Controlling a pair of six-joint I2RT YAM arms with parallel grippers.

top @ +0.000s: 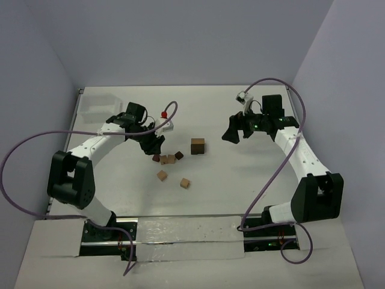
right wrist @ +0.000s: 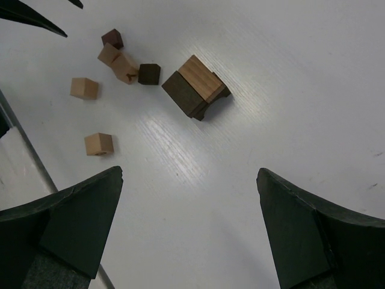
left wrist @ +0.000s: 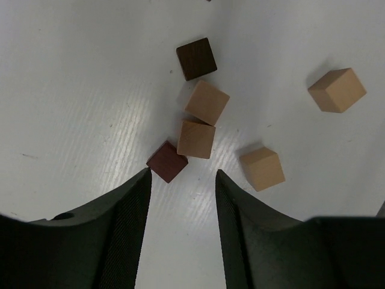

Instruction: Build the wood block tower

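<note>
tower [top: 198, 146] sits just right of centre in the top view on the white counter [top: 240, 180]. There it's only a brown blob. Right wrist view has the tower [right wrist: 195, 87] upper centre: tan cube on top, dark cubes beside and under it, roughly two wide. Layer count and far side can't be made out. Six loose blocks [top: 171, 159] lie left of and below it, none touching it: a row of four (dark, tan, tan, dark), packed close, plus a tan single [top: 162, 175] and a second tan single [top: 185, 182] lower down. left pincer [top: 151, 144] is at the upper-left end of that row. In the left wrist view the left pincer [left wrist: 182, 174] is released: jaws apart, bare counter between them, nothing grasped. The reddish-brown block [left wrist: 167, 161] is right at the frame-left fingertip; contact or a hairline gap, can't tell. Finger bodies are cut off at the bottom edge. right pincer [top: 231, 133] is right of the tower, well apart from it. Right wrist view shows the right pincer [right wrist: 189, 173] released wide with only counter between the jaws and the finger bases cropped by the lower edge. clear container [top: 96, 105] is upper left in the top view, faint against the counter; contents unreadable.
</note>
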